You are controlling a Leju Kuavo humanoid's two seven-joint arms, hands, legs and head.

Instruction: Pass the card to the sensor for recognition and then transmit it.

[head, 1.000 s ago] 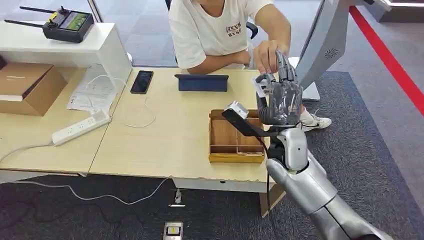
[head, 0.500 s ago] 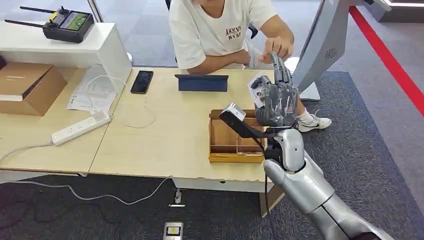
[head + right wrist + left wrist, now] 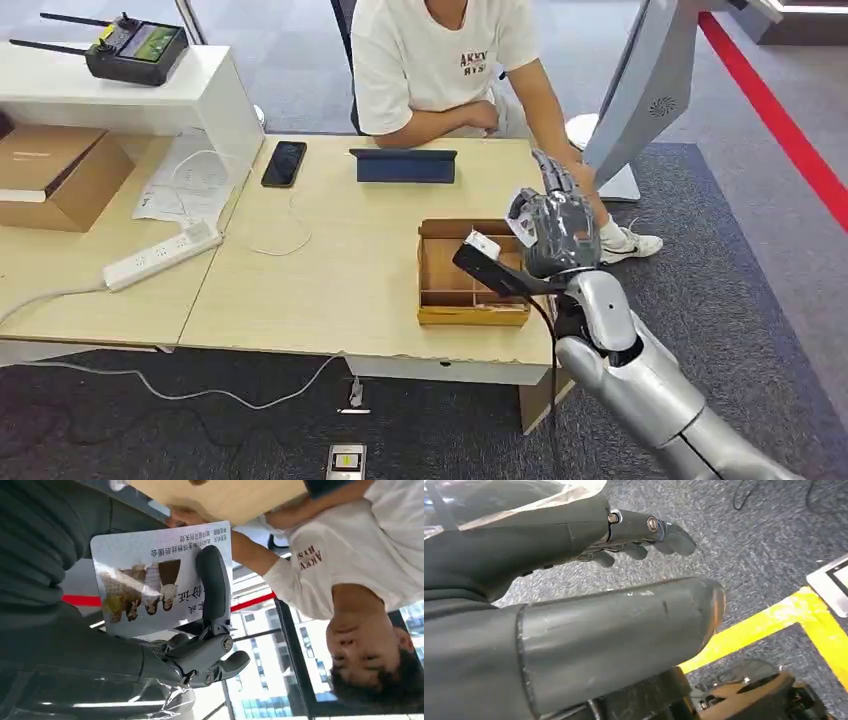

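**Right hand gripping card, raised over tray corner**

Right hand (image 3: 560, 232), dark grey with silver arm, sits centre-right of the head frame, fingers pointing up, holding the white printed photo card (image 3: 521, 216) at its left side. In the right wrist view the card (image 3: 160, 575) lies flat against the palm with one dark finger (image 3: 214, 587) pressed across its printed face; card is upper left-centre in that frame, text and a small group photo visible.

Left hand (image 3: 574, 580) fills the left of the left wrist frame, thumb and fingers apart, nothing in it, grey carpet behind.

Outward from the right hand in the head view:
- wooden compartment tray (image 3: 445, 290) just left and below the hand, near the front right of the light wood table (image 3: 340, 270)
- dark blue tablet case (image 3: 403, 165) above the tray, at the table's far edge
- person in a white T-shirt (image 3: 440, 60) seated top centre, one arm reaching down toward the upper right of the hand
- grey angled kiosk stand (image 3: 645, 90) upper right
- black phone (image 3: 284, 163) upper left of centre, white power strip (image 3: 160, 255) at left, cardboard box (image 3: 55, 175) far left
- black remote controller with antennas (image 3: 130, 48) on the white shelf, top left
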